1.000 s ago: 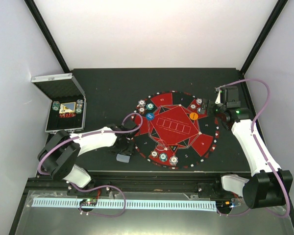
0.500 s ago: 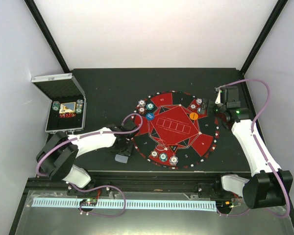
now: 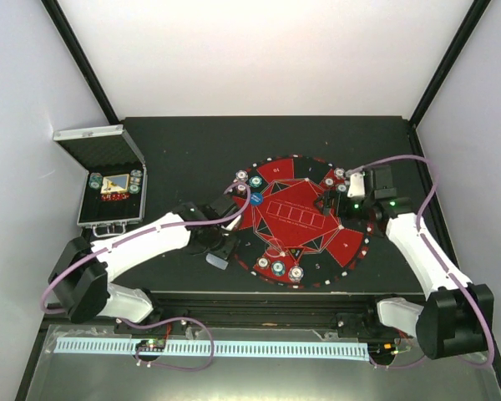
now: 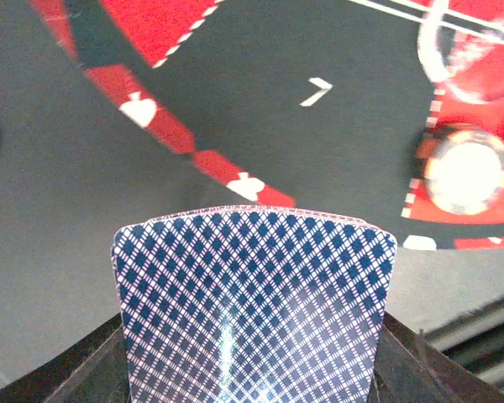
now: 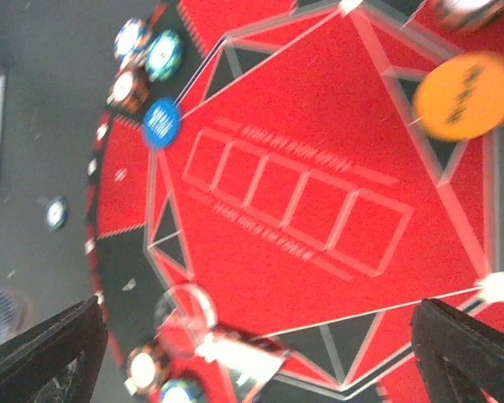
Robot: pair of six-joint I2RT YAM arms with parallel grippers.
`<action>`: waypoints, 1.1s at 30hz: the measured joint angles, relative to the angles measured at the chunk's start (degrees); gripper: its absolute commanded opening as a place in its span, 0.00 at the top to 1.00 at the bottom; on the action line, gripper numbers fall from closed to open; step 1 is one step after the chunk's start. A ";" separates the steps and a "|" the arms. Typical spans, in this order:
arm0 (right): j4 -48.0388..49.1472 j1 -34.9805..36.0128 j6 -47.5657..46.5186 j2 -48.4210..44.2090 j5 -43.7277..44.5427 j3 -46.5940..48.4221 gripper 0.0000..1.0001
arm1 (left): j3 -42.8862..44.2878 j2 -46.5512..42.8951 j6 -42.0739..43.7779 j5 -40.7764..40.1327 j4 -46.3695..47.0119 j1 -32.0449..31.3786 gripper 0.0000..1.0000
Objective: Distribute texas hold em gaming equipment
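Note:
A stack of blue-diamond-backed playing cards (image 4: 252, 311) sits between the jaws of my left gripper (image 4: 252, 374), which is shut on it. From above, that gripper (image 3: 220, 253) holds the cards (image 3: 216, 262) just off the left rim of the mat. My right gripper (image 3: 338, 197) hovers over the mat's right side, open, with nothing between its fingers (image 5: 46, 353). Under it lie an orange disc (image 5: 464, 94) and a blue disc (image 5: 160, 123). Chip stacks stand at the mat's upper left (image 3: 249, 180), near edge (image 3: 280, 267) and upper right (image 3: 338, 175).
The round red-and-black mat (image 3: 305, 221) fills the table's middle. An open silver case (image 3: 108, 188) with chips in black foam stands at the far left. A clear round disc (image 5: 185, 306) lies on the mat near its front chips.
My left gripper has closed on the cards and carried them up and right, toward the mat's rim. My right arm has swung left, further over the mat.

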 measured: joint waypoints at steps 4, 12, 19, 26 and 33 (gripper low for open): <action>2.51 3.69 2.32 1.18 -7.37 -3.72 0.01 | 1.73 -0.81 3.65 2.54 -0.52 -2.62 0.40; 11.67 16.31 8.76 8.39 -19.52 -9.14 0.03 | 4.48 -1.29 10.29 8.33 -2.12 -7.30 0.40; 18.99 19.45 14.75 10.12 -27.67 -12.02 0.05 | 6.34 -1.29 13.81 10.51 -2.86 -10.84 0.41; 20.52 20.55 15.32 11.72 -31.87 -13.14 0.06 | 8.11 -1.29 14.97 11.13 -2.82 -12.37 0.41; 22.91 24.22 16.52 12.92 -33.64 -13.51 0.06 | 8.72 -1.29 15.69 11.30 -2.89 -13.57 0.41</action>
